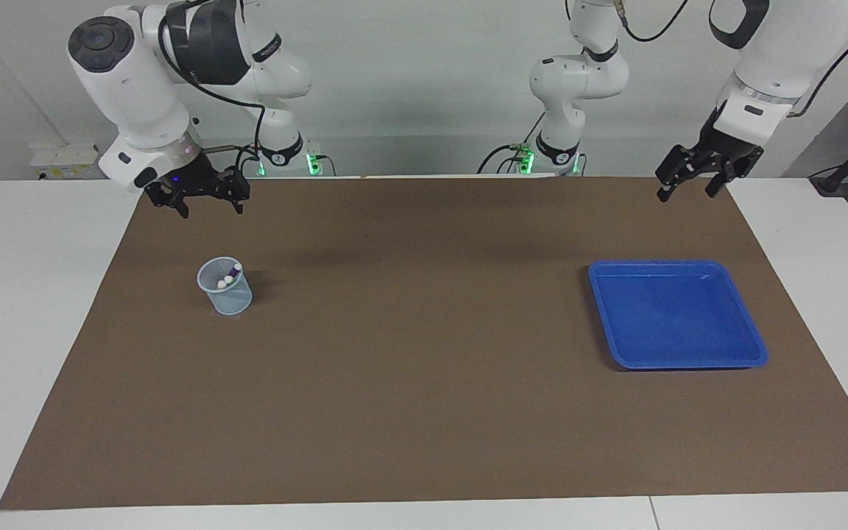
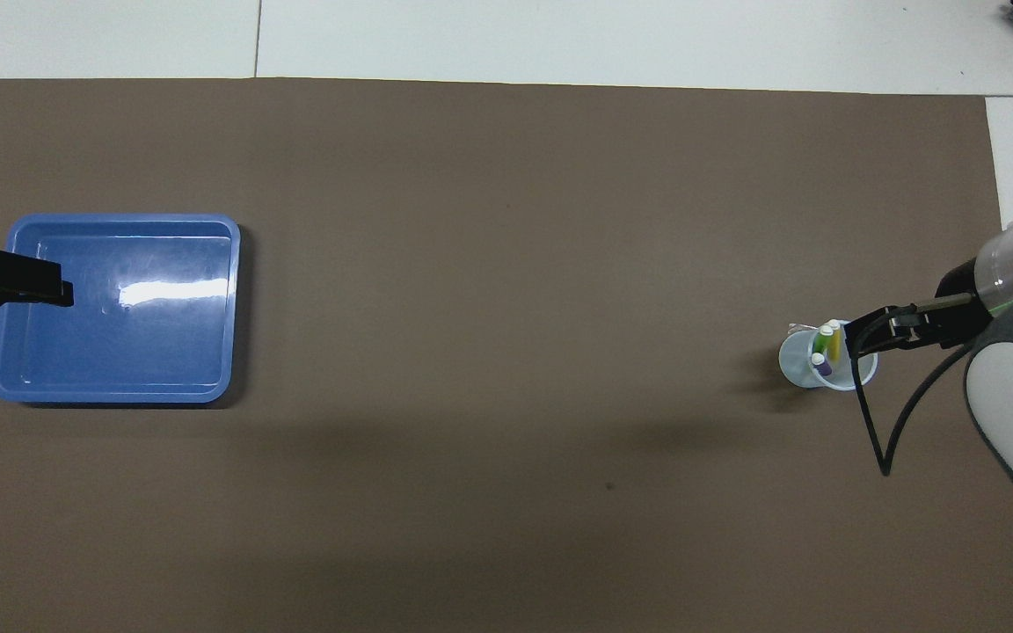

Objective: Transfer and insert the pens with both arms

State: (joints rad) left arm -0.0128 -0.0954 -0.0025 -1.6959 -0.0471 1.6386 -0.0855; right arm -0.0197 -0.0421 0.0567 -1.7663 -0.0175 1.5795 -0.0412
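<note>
You have all three pens standing in the cup (image 1: 224,286), which sits on the brown mat (image 1: 424,412) toward the right arm's end of the surface. In the overhead view you can pick out the yellow pen (image 2: 834,341), the green pen (image 2: 825,339) and the purple pen (image 2: 819,365), each with a whitish end pointing up, leaning together against the cup's rim.

Your right claw (image 1: 206,208) hangs in the air over the mat's edge at the robots' side, clear of the cup and holding nothing; its fingers stand apart. From above it overlaps the cup's rim, but the facing view shows it raised and not touching.

Your left claw (image 1: 685,191) hangs over the mat's corner at the left arm's end, also raised, fingers apart and holding nothing. The blue tray (image 1: 751,346) lies flat on the mat farther from the robots than that claw, well apart from the cup. In the overhead view the left claw's tip covers the tray's wall.

The two big arms have green-lit bases.
</note>
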